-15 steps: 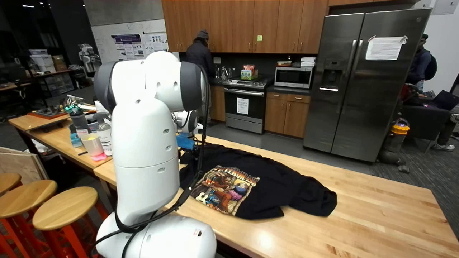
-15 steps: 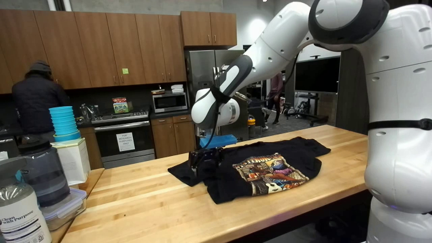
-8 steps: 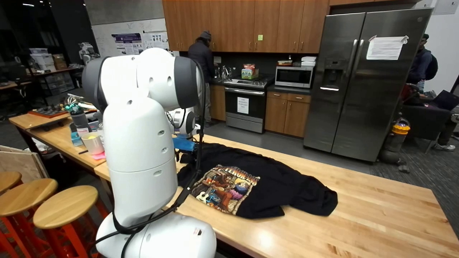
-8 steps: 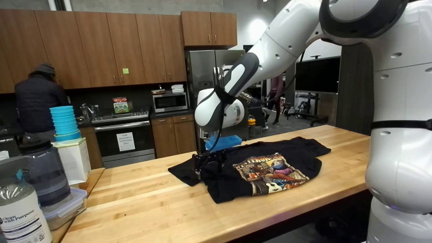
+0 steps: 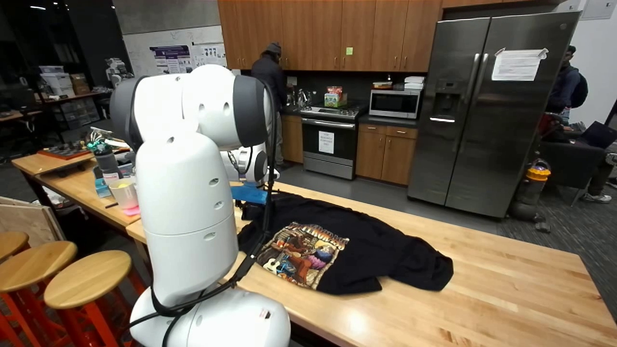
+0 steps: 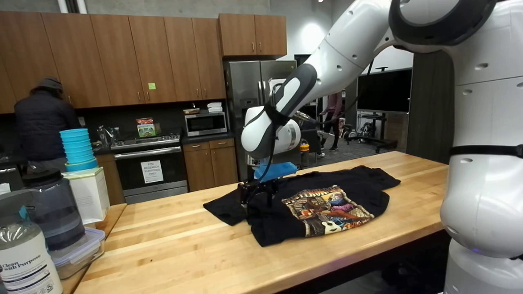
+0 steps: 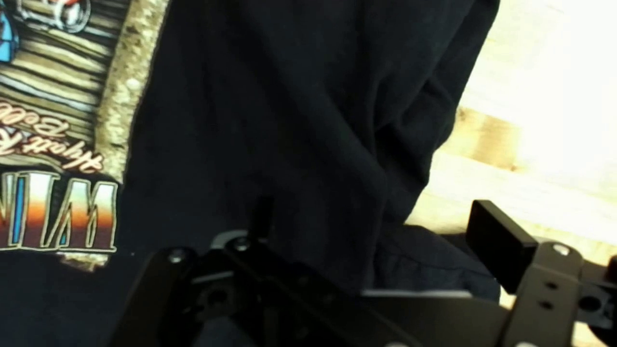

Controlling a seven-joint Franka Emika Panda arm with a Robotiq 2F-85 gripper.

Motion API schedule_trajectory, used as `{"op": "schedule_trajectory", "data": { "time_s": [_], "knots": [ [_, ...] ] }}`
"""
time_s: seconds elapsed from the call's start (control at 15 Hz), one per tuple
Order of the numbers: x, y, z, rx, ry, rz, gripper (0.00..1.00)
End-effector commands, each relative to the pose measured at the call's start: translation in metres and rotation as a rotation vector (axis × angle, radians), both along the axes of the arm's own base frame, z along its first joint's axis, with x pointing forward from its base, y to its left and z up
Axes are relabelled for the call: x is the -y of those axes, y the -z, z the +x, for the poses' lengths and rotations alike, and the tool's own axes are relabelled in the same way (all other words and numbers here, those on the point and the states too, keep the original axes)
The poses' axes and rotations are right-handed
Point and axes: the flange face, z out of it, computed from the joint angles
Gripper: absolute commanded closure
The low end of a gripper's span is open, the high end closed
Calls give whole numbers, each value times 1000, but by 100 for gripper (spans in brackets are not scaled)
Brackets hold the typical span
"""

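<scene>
A black garment (image 5: 366, 250) with a colourful picture print lies spread on the wooden table in both exterior views (image 6: 273, 228). A sleeve (image 6: 224, 210) reaches out past the gripper. My gripper (image 6: 258, 200), with a blue piece (image 6: 274, 171) above it, is over the sleeve end of the garment. In the wrist view the gripper (image 7: 381, 231) is open, its fingers wide apart and nothing held between them. Folded black cloth (image 7: 289, 120) lies below the fingers, and the print (image 7: 53, 120) shows at the left. I cannot tell whether the fingertips touch the cloth.
The wooden table (image 6: 171, 253) carries the garment. At its side stand a spray bottle (image 6: 26, 253), a dark jar (image 6: 53, 212), a lidded plastic box (image 6: 79, 249) and stacked blue containers (image 6: 77, 149). Stools (image 5: 87, 279) stand by the table. A person (image 6: 45, 122) is at the back counter.
The arm and open gripper have shifted a little along the garment, away from the sleeve's end and toward the print. The garment has not visibly moved.
</scene>
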Motion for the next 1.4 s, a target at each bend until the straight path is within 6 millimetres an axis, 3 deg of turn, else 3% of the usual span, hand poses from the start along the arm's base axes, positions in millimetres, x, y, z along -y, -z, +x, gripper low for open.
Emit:
{"op": "schedule_trajectory", "data": {
  "time_s": [0.0, 0.47, 0.8, 0.87, 1.0, 1.33],
  "knots": [
    [-1, -15, -19, 61, -71, 13, 0],
    [-14, -35, -43, 229, -209, -59, 0],
    [7, -40, -36, 280, -335, -289, 0],
    [24, -37, -26, 277, -366, -339, 0],
    [36, -35, -22, 252, -417, -425, 0],
    [49, -33, -15, 236, -475, -497, 0]
  ]
}}
